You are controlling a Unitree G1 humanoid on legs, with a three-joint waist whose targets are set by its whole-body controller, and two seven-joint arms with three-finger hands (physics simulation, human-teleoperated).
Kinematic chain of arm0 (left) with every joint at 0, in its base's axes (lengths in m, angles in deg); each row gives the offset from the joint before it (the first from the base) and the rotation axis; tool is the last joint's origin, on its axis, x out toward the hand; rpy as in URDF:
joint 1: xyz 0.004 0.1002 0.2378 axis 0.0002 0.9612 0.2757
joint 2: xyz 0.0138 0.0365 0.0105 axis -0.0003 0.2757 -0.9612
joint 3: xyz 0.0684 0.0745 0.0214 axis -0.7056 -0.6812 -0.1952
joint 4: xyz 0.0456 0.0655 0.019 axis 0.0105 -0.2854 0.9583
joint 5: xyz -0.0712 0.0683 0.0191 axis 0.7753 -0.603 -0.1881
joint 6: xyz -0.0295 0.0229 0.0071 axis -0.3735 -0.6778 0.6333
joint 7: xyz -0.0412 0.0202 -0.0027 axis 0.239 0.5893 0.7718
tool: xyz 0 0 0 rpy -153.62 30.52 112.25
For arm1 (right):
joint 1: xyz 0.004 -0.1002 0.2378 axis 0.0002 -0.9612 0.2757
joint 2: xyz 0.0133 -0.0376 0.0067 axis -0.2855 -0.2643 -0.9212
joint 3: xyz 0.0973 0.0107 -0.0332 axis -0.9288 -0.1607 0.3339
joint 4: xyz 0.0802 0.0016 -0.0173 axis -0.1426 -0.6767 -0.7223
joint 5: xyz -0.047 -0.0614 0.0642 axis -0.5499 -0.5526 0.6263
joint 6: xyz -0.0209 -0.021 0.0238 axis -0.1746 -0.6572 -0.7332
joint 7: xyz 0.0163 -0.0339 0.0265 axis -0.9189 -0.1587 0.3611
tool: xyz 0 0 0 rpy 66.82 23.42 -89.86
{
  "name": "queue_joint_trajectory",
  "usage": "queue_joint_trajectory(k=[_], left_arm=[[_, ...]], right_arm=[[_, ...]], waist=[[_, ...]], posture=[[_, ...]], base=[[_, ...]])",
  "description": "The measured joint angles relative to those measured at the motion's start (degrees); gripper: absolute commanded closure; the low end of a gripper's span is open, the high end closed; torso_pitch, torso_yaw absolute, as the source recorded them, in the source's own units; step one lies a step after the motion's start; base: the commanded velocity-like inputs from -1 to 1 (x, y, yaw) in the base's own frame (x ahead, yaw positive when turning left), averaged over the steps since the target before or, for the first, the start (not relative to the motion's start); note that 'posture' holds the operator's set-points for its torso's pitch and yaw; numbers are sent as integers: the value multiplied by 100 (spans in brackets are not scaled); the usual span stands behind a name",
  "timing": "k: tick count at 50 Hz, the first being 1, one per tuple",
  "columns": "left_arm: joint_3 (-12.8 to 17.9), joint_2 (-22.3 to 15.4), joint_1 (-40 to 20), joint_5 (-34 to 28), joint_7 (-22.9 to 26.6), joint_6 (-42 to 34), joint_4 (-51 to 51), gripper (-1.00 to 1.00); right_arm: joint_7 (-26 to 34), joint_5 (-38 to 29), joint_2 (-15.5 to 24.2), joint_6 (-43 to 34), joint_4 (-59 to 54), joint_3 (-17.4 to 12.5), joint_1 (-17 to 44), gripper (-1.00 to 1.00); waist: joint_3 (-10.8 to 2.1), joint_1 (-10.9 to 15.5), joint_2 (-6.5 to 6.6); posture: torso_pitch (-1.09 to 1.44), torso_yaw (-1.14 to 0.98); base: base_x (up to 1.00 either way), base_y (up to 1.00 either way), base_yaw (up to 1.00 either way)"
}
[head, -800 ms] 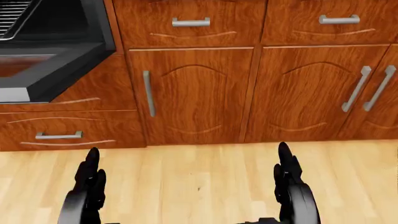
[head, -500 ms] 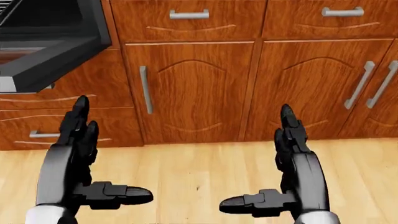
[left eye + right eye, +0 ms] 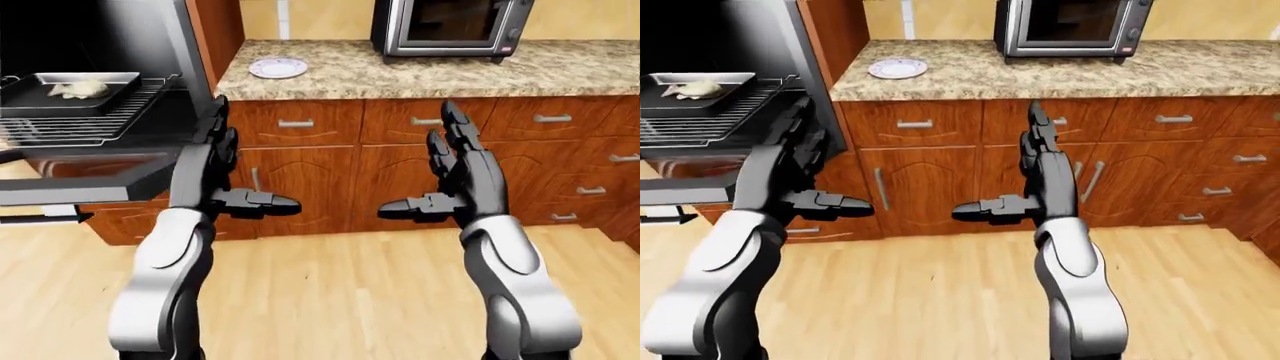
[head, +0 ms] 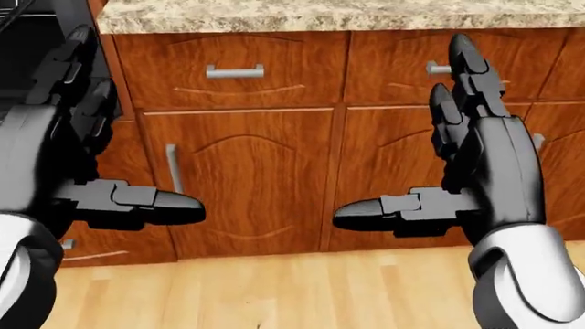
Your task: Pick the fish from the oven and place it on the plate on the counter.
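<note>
We held the left hand (image 3: 215,169) and right hand (image 3: 455,176) open and empty. The fish (image 3: 78,89) lay in its tray (image 3: 120,79) up-left of the left hand; the plate (image 3: 278,67) sat above it. Reach over the oven door (image 3: 90,187), not through it.

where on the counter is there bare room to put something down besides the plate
In the left-eye view, the granite counter is bare between the plate near its left end and the microwave, and again right of the microwave toward the view's right edge. The crowded spot is the oven rack at left, which the tray holding the fish largely fills.
</note>
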Motion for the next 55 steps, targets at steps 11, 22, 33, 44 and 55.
queue_joint_trajectory(k=[11,22,33,44,55], left_arm=[[177,-54,33,41,-31,226,28,-100],[140,-31,-72,103,-91,143,136,-100],[152,-93,-88,154,-97,110,182,-100],[256,-164,-45,34,-122,-135,221,-100],[111,-141,-119,70,3,-237,189,-100]], right_arm=[[88,49,-85,-6,167,103,122,-100],[-258,1121,87,-439,466,-152,291,-100],[-329,1169,229,-665,583,-168,354,-100],[-91,976,135,-765,474,-36,199,-100],[-43,869,277,-741,503,-310,246,-100]], waist=[[104,-43,464],[61,-198,10],[-79,-139,458],[-142,162,494],[-47,-23,-14]], posture=[[0,0],[0,0],[0,0],[0,0],[0,0]], base=[[62,-12,0],[-5,0,97],[-5,0,100],[-4,0,100],[0,0,100]])
